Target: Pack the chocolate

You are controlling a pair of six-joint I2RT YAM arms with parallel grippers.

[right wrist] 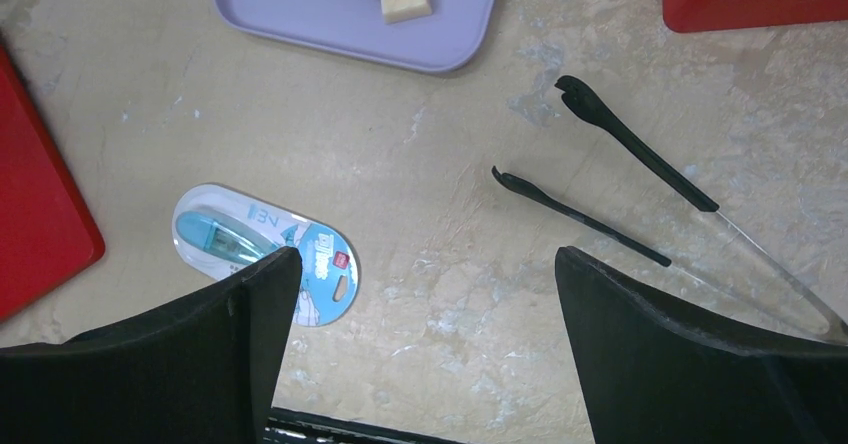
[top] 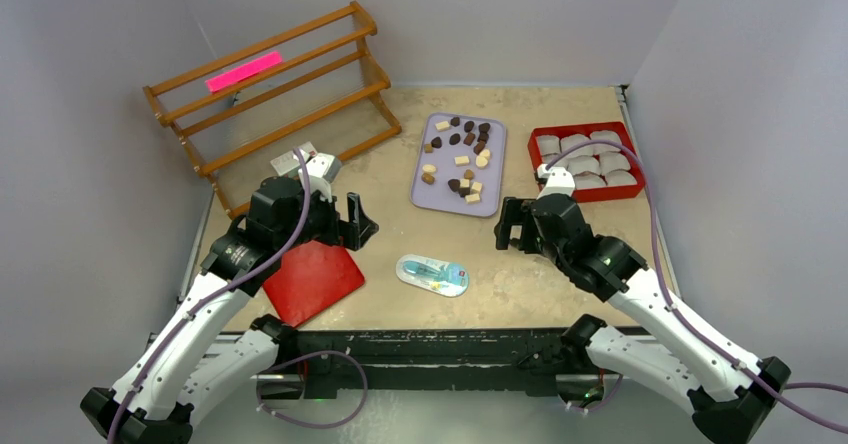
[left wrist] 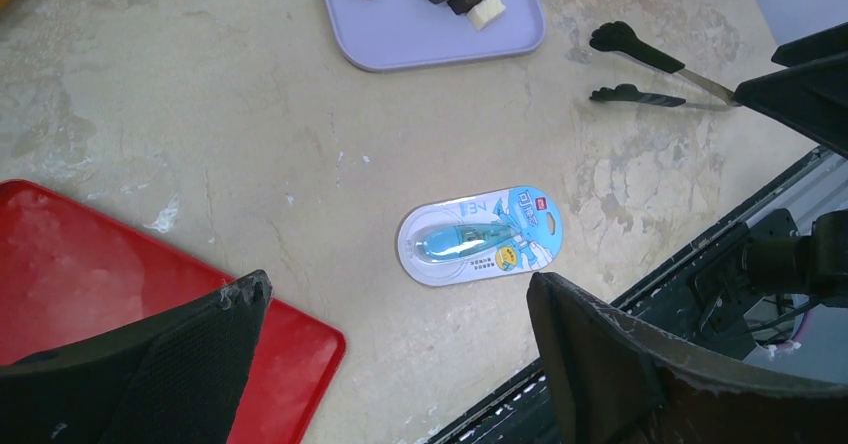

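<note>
— Grippers first: L gripper [top: 356, 222] is hanging over the table w/ fingers spread wide, nothing btwn them. R gripper [top: 512, 226] is doing likewise, gripping nothing.

— Ok. What's lying around them, big stuff first?

— Table [top: 530, 299] is carrying everything. Wooden rack [top: 375, 59] is standing at far left, w/ a pink strip [top: 244, 71] lying on its top shelf. Red board [top: 320, 279] is lying flat at front left, L arm covering part of it.

— Mid-size?

— Lavender tray [top: 432, 196] is sitting center-back. Red box [top: 612, 195] is sitting just right of it, apart from it, w/ white paper cups [top: 585, 164] filling it.

— Smaller?

— Blue-white packet [top: 432, 274] is lying btwn the two grippers, toward the front, apart from the tray. Black-tipped tongs [right wrist: 640, 147] are lying under the R gripper, arms splayed, tips pointing toward the tray, touching neither tray nor box.

— And the task item?

— All the chocolate [top: 469, 139] in view is sitting on the tray, dark and cream pcs scattered, a few touching.
</note>
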